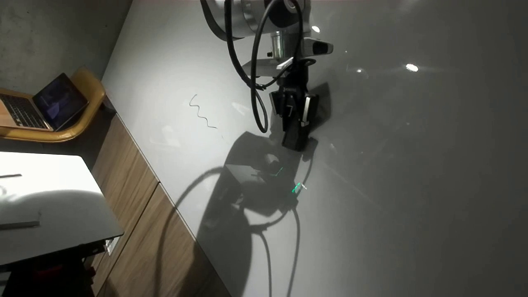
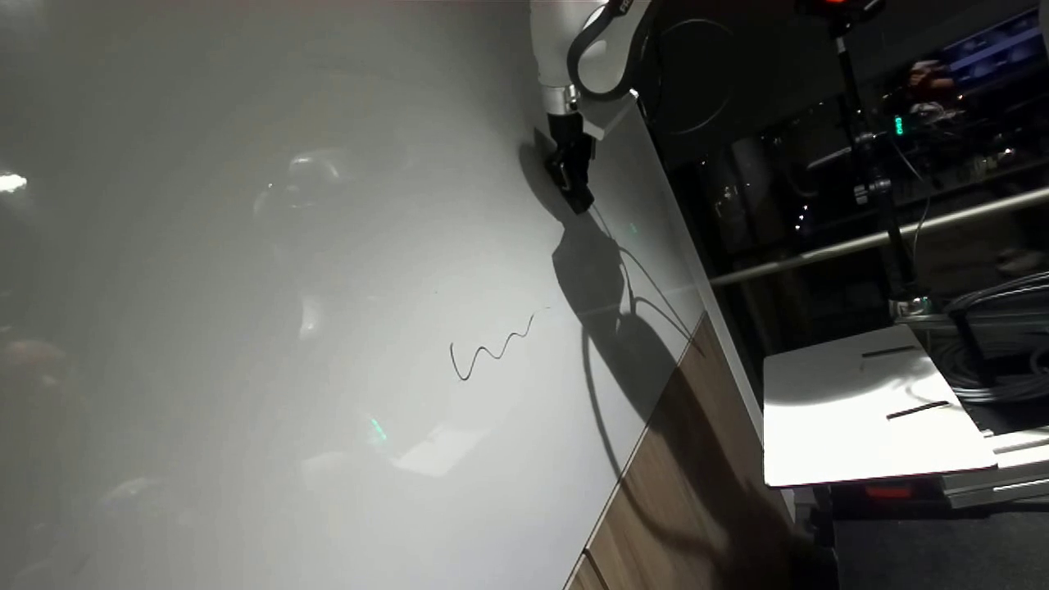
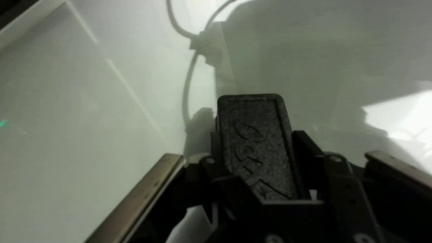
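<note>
My gripper (image 3: 258,145) is shut on a dark felt block (image 3: 254,125) that looks like a whiteboard eraser. Moulded marks show on the block's face, and its far end juts out past the fingers. In both exterior views the gripper (image 1: 293,107) points downward with the block (image 1: 295,138) at its tip, close against a glossy white board (image 1: 412,206). Whether the block touches the board I cannot tell. A thin dark wavy line (image 2: 481,349) is drawn on the board, apart from the block; in an exterior view this line (image 1: 198,110) lies to the left of the gripper.
Wooden panels (image 1: 128,198) border the board's lower edge. A white tabletop (image 1: 53,173) stands in front of them, and a laptop (image 1: 60,101) rests on a yellow chair (image 1: 93,93). Beyond the board's side edge is a black stand (image 2: 881,188). Cables hang from the arm.
</note>
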